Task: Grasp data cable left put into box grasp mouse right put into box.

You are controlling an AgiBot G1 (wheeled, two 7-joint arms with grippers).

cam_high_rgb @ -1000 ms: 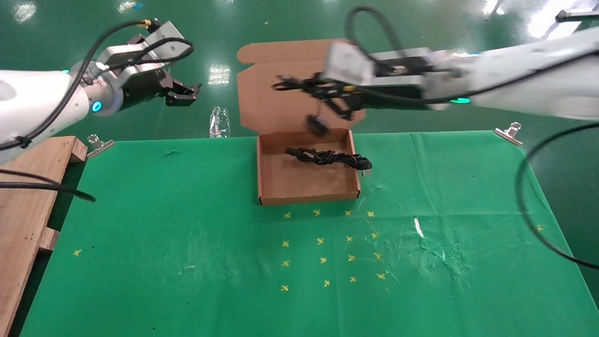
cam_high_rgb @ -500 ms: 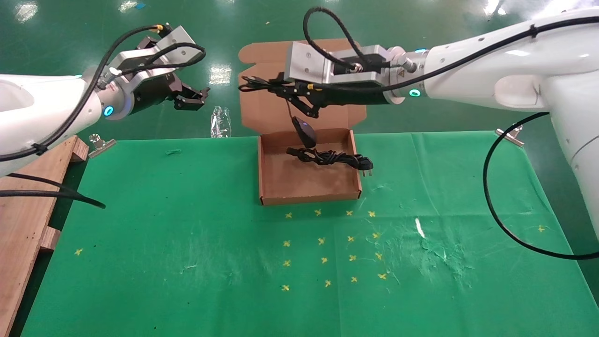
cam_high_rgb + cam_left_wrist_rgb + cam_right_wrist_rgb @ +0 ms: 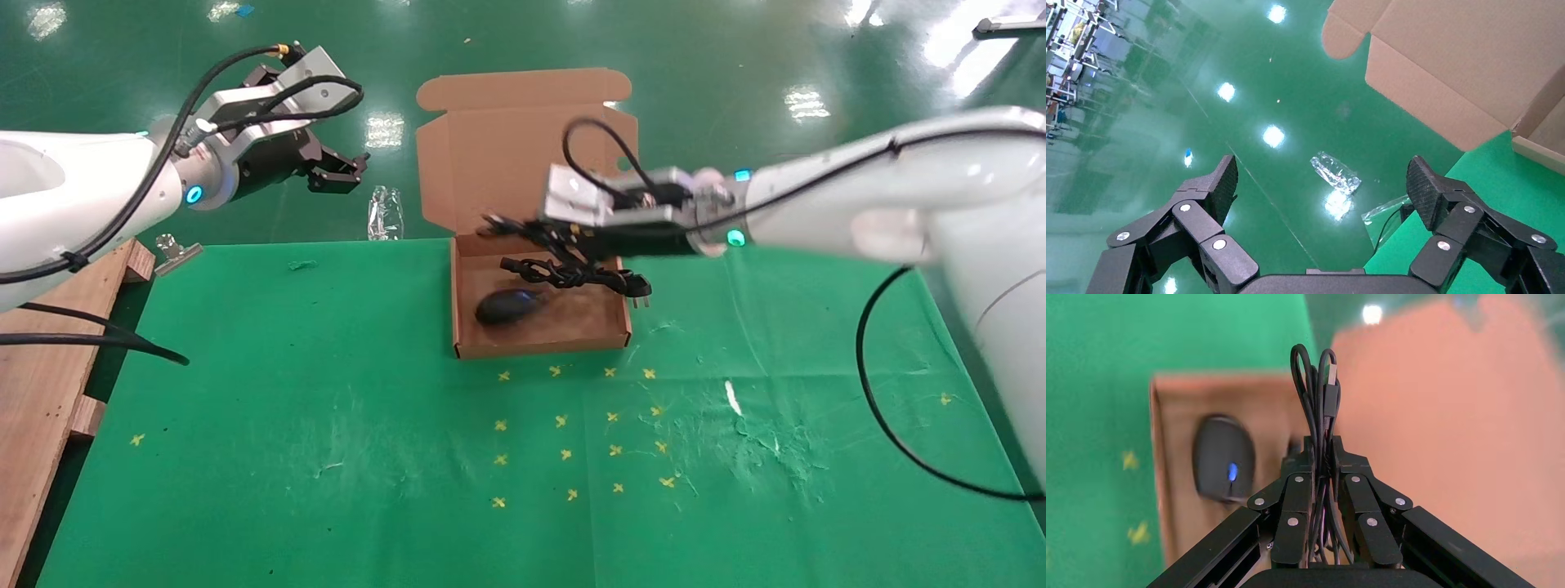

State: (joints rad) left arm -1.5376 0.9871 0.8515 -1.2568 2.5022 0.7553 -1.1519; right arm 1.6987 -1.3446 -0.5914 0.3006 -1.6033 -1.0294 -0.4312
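The mouse (image 3: 500, 306) lies on the floor of the box (image 3: 539, 345), toward its seven-o'clock corner. Its folded cord (image 3: 1319, 386) is pinched between the clenched fingers of the right gripper (image 3: 523, 233), low over the box. The data cable (image 3: 576, 276) lies across the box's far part, plug over the three-o'clock wall. At ten o'clock, the left gripper (image 3: 337, 167) hangs spread and empty.

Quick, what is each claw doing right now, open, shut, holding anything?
Left claw: open, empty, raised off to the left of the box.
Right claw: shut on the mouse's cord; the mouse lies in the box.
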